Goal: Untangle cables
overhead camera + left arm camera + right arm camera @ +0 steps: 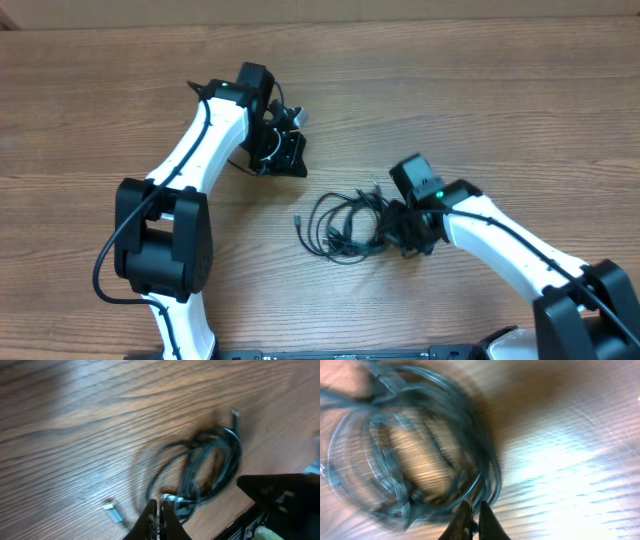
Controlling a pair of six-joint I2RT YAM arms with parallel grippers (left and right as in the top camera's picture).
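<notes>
The cables point(340, 226) lie as one loose tangle of thin black loops on the wooden table, with a small plug point(299, 217) sticking out at its left. My right gripper point(398, 228) is at the tangle's right edge. In the blurred right wrist view its fingers point(473, 506) are pinched on a strand of the cables point(415, 435). My left gripper point(283, 128) is up and to the left, apart from the tangle. In the left wrist view its fingers point(159, 506) are shut and empty, with the cables point(210, 462) and two plugs point(114, 512) point(236, 416) lying beyond them.
The wooden table point(500, 90) spreads all around the tangle. The right arm's black and white links point(510, 250) reach in from the lower right, and the left arm point(190, 170) reaches in from the lower left. The right arm's dark body point(280, 495) shows in the left wrist view.
</notes>
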